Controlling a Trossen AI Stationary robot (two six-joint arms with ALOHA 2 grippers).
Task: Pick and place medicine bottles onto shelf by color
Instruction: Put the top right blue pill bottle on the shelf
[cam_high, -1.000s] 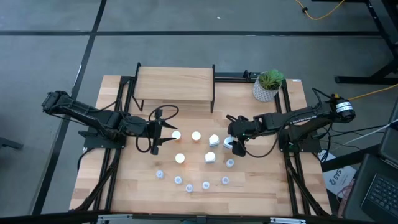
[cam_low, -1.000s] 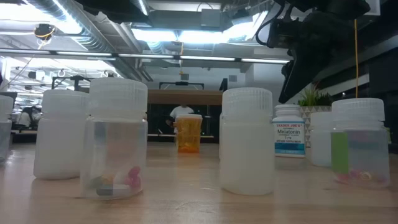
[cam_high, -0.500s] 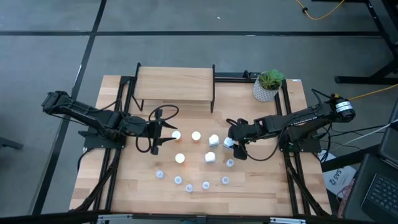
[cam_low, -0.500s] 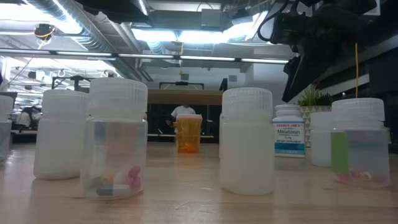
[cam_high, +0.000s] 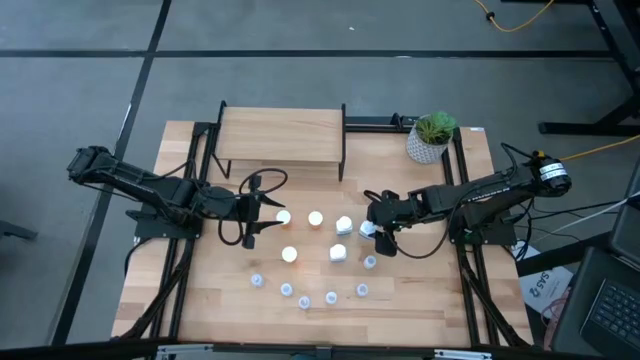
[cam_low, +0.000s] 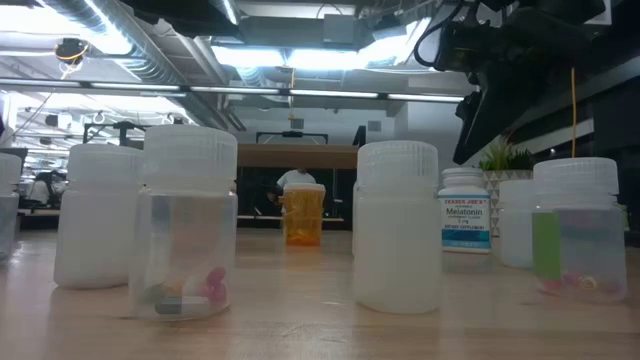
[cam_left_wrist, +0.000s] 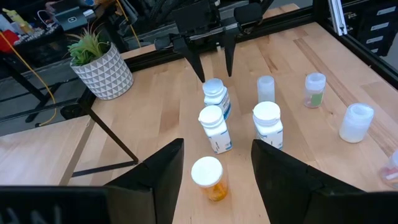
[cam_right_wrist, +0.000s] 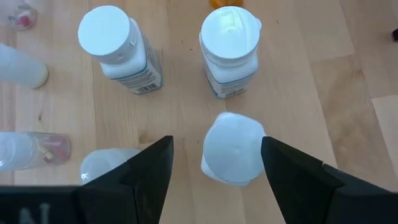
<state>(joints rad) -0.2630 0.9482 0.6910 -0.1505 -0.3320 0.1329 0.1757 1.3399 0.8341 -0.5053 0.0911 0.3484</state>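
Note:
The medicine bottles stand in a loose group mid-table: orange ones (cam_high: 284, 216), white ones (cam_high: 344, 225) and pale vials (cam_high: 304, 300) along the near side. The shelf (cam_high: 283, 135) stands at the far side with a bare top. My left gripper (cam_high: 262, 208) is open and roughly level, just left of an orange bottle (cam_left_wrist: 208, 177) that stands a little ahead of its fingertips. My right gripper (cam_high: 375, 228) is open and slants down over a white bottle (cam_right_wrist: 231, 149), one finger on either side of its cap and apart from it.
A white pot with a green plant (cam_high: 431, 137) stands at the far right, beside the shelf. Two more white bottles (cam_right_wrist: 118, 50) (cam_right_wrist: 229, 50) stand close beyond the right gripper. Bare wood lies between the bottles and the shelf.

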